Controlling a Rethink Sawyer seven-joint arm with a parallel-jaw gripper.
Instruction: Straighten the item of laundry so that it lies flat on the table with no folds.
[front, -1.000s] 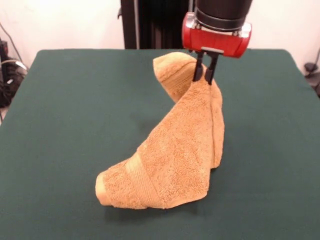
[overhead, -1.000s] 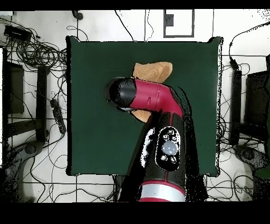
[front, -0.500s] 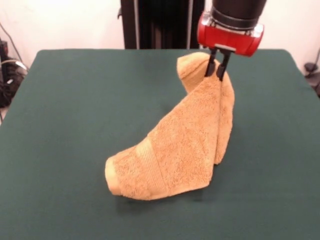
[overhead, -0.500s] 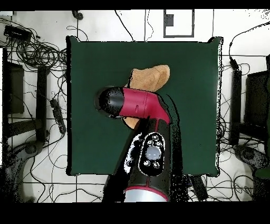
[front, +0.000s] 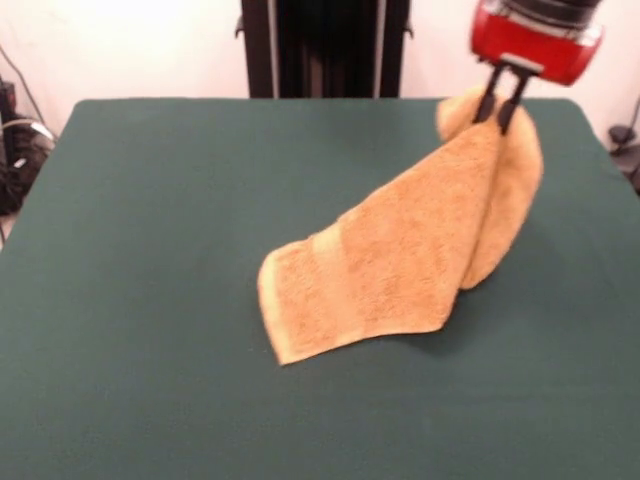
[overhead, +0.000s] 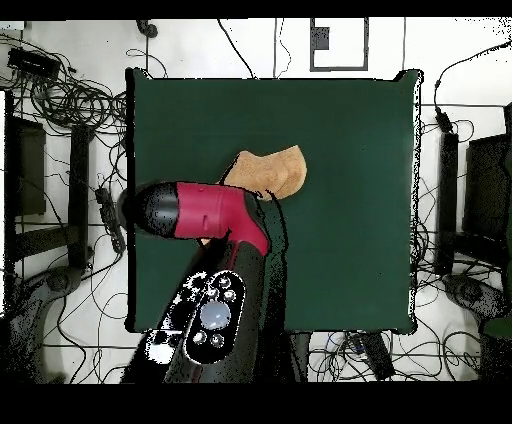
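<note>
Currently the gripper (front: 502, 108) is clamped on a raised corner of the towel (front: 400, 265).

Front view: the two black fingers (front: 487, 100) pinch a bunched upper edge of the towel at about 1 o'clock in the frame, near the far right corner of the table (front: 150, 250). From that grasp point the towel hangs down and away toward 7 o'clock, so its long axis runs diagonally from upper right to lower left. The lower end, bearing the woven band (front: 330, 285), lies flat on the table near the centre. A second fold hangs directly beneath the gripper. Overhead view: the arm (overhead: 200, 215) covers the grasp point; the towel's exposed end extends toward 1 o'clock from the arm's wrist.
</note>
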